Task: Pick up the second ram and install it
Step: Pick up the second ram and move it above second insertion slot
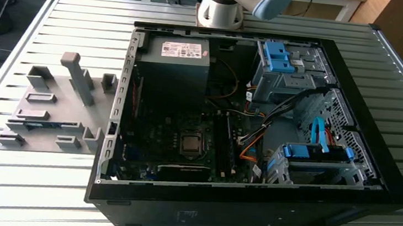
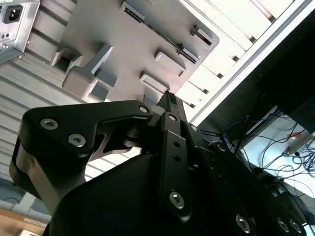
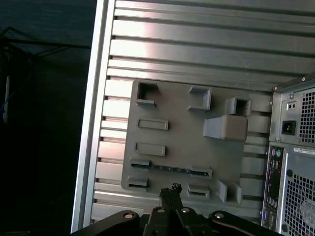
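Currently: approach step, pick not begun. Second ram [image 3: 167,168] — upright on its long edge in the grey tray [image 3: 184,135]. My gripper [image 3: 169,188] hovers above it, fingers closed on nothing; a grasp calls for parting them across the stick.

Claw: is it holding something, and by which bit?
Nothing is held. The claw is empty, well clear of the gray tray where the second ram stands.
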Controlling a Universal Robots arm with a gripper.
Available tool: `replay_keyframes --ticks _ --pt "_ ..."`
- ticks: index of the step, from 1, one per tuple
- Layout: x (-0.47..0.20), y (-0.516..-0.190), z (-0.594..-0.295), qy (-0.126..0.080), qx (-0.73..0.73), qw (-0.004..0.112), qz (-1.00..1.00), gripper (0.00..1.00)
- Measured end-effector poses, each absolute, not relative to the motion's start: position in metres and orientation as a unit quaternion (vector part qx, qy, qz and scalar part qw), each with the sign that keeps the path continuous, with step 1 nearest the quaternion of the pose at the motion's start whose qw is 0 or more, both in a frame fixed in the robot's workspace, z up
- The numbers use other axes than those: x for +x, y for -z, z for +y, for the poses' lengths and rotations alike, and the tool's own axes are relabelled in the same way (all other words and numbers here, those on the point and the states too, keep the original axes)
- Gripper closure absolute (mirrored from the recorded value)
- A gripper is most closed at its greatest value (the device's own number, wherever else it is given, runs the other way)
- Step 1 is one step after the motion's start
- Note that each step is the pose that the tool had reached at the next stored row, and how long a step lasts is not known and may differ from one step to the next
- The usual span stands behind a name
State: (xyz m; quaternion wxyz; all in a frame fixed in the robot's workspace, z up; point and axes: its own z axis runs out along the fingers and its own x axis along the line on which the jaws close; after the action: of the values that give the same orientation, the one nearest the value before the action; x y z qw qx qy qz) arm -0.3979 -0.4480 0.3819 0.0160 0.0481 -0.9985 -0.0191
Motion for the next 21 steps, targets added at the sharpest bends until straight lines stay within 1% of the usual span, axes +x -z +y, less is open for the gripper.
replay_keyframes --ticks 21 --pt "-0.398 -0.3804 -0.448 0.016 0.216 0.019 -0.976 0.89"
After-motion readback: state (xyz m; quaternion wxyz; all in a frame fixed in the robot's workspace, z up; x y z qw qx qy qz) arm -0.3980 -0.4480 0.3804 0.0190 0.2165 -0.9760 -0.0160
